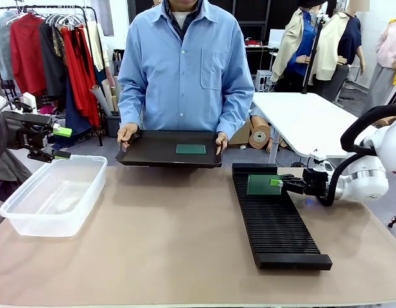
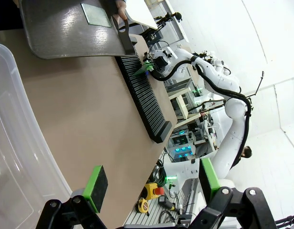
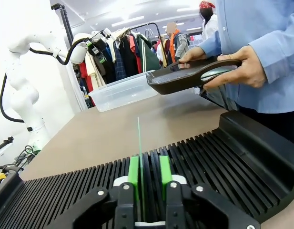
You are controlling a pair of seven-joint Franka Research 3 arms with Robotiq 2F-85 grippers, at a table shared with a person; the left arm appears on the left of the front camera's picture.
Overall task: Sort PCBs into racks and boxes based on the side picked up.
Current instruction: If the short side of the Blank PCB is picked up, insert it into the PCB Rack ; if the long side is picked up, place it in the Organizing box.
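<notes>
A green PCB (image 1: 262,185) stands upright in a slot at the far end of the black rack (image 1: 278,231). My right gripper (image 1: 276,183) is at its right edge. In the right wrist view this PCB (image 3: 139,152) shows edge-on between the pads of my right gripper (image 3: 149,174), with a gap on the right pad's side, so the jaws stand slightly open. My left gripper (image 1: 61,142) hovers open and empty over the far left end of the clear box (image 1: 53,196). Its pads are wide apart in the left wrist view (image 2: 151,181). Another PCB (image 1: 190,149) lies on a black tray (image 1: 153,151).
A person at the far side holds the black tray with both hands above the table's far edge. The box (image 2: 13,143) is empty. Bare brown tabletop (image 1: 165,237) lies between box and rack. A white table (image 1: 307,119) stands behind on the right.
</notes>
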